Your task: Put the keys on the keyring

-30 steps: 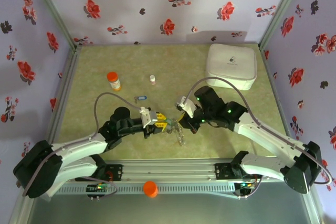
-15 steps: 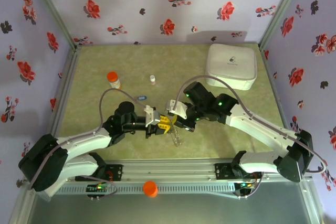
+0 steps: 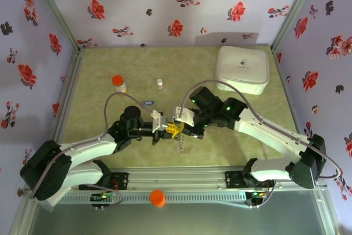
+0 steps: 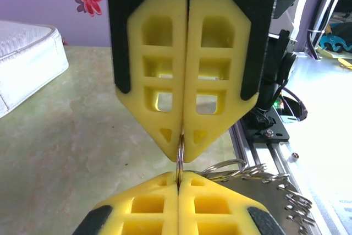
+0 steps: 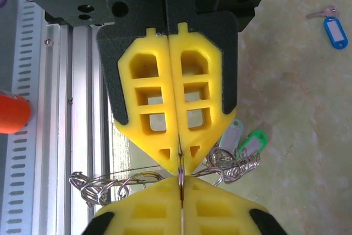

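Green mottled table (image 3: 192, 64): white box (image 3: 243, 69) back right, orange-capped bottle (image 3: 119, 83) left, small vial (image 3: 160, 83), blue key (image 3: 146, 103) mid-table.

The fingers (image 5: 159, 138) are matt yellow plastic — the keyring (image 4: 179, 157) is thin, shiny metal; the blue key (image 5: 334, 30) has a glossy plastic head, the bench (image 5: 297, 97) a matt, mottled surface.

We count three keys: one blue-tagged key (image 5: 334, 26), one green-tagged key (image 5: 254, 138) and one grey-tagged key (image 5: 231, 135). We count one keyring (image 3: 180, 144). Grippers number two: the left gripper (image 4: 179, 175) and the right gripper (image 5: 180, 179). Small containers number two: one orange-capped bottle (image 3: 119, 84) and one small vial (image 3: 160, 83). We further record one white box (image 3: 243, 69) and one round orange object (image 3: 157, 197). Flowered walls (image 3: 181, 4) in sight number three.
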Available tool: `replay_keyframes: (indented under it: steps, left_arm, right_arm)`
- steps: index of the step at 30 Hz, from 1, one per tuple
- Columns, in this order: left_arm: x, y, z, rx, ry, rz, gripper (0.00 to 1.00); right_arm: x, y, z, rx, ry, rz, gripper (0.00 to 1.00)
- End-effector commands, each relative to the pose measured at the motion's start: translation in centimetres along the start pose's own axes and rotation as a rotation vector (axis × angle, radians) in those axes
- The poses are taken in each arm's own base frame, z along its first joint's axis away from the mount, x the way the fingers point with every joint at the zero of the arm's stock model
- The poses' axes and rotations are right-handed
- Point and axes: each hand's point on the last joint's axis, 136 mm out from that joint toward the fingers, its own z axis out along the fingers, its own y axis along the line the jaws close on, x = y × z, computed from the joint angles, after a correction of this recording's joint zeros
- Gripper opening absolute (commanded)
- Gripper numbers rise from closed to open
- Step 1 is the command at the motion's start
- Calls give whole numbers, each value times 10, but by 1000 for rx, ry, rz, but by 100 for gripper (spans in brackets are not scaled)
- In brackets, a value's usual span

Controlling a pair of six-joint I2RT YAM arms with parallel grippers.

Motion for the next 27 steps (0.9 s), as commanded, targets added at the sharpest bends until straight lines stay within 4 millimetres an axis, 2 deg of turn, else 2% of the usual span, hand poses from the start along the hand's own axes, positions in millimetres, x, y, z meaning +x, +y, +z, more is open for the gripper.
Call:
replay_keyframes:
  steps: [1,3,5,7,8,12,17,20,27]
  left_arm:
    - [-17,-1,-1,13,-65,48,0]
    - [-19,1,-4,0,-98,36,0]
    - [-21,3,-7,-22,-147,23,0]
    - [-27,6,-8,-38,-205,6,0]
    - [-20,5,-9,-39,-215,-20,0]
    - [-19,8,-4,-27,-239,-71,0]
    - [-17,7,-3,-24,-235,-67,0]
    - [-18,7,-2,-20,-236,-66,0]
    - [-18,4,0,-10,-236,-60,0]
  right_arm:
    - [-24,-5,-13,21,-168,41,28]
    - [-31,-13,-27,16,-328,134,37]
    - [-33,-18,-37,12,-468,192,40]
    - [-31,-20,-41,41,-560,196,41]
    - [-26,-18,-39,44,-584,186,41]
    - [-21,-8,-39,42,-700,140,41]
    - [-4,-8,-29,70,-683,152,39]
    - [2,-15,-23,122,-665,148,35]
    - [-7,-4,-7,91,-648,111,29]
